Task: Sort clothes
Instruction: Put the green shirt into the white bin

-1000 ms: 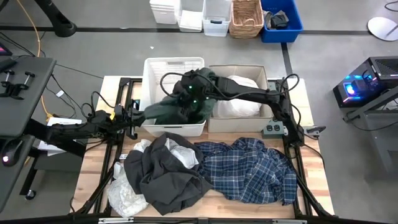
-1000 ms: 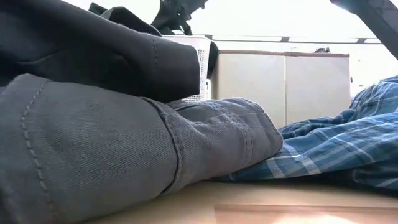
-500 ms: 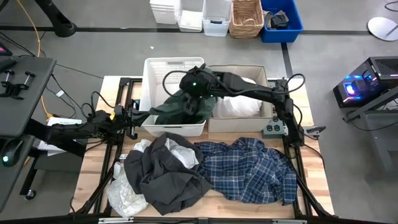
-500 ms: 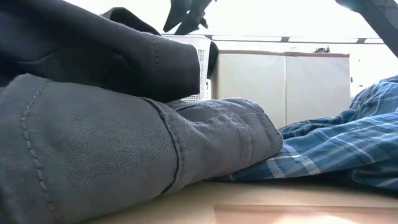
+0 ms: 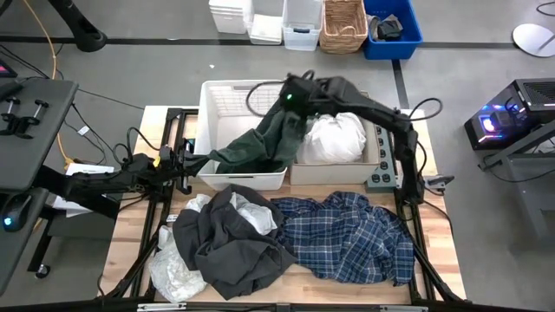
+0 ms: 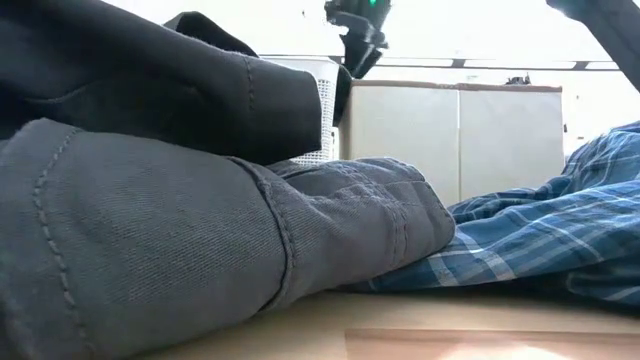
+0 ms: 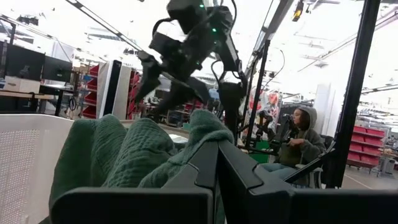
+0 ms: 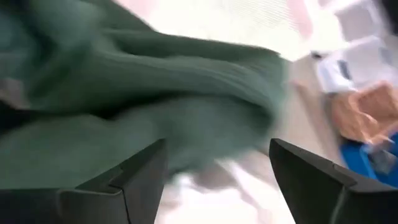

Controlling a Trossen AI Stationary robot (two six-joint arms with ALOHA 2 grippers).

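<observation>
A dark green garment [image 5: 260, 147] lies in the white slatted basket [image 5: 227, 91]. It is stretched from the wall beside the tan box [image 5: 368, 104] to the basket's near left corner. My right gripper [image 5: 293, 97] is open just above its far right end [image 8: 155, 93] and holds nothing; the left wrist view [image 7: 155, 81] shows it clear of the cloth. My left gripper [image 5: 187, 162] is shut at the garment's near left end. A charcoal garment [image 5: 230, 247], white cloth [image 5: 178, 269] and the plaid shirt [image 5: 347, 238] lie on the table's near half. My left gripper holds the dark green garment by its near left end [image 7: 202, 127], which comes over the basket's near left corner. The fingers come level from the table's left. They hide the exact place of contact. The cloth rises from them in thick folds into the basket.
White cloth [image 5: 334, 139] fills the tan box. In the low view the charcoal garment [image 6: 150, 230] and the plaid shirt [image 6: 540, 240] fill the foreground. Bins and a wicker basket [image 5: 342, 26] stand on the floor beyond the table. A person [image 7: 295, 140] sits far off.
My right gripper has risen and gone toward the table's far right, from over the basket's middle to over the wall between basket and box. The green garment has been drawn out from a lump into a long band. Its near left end has stayed at my left gripper.
</observation>
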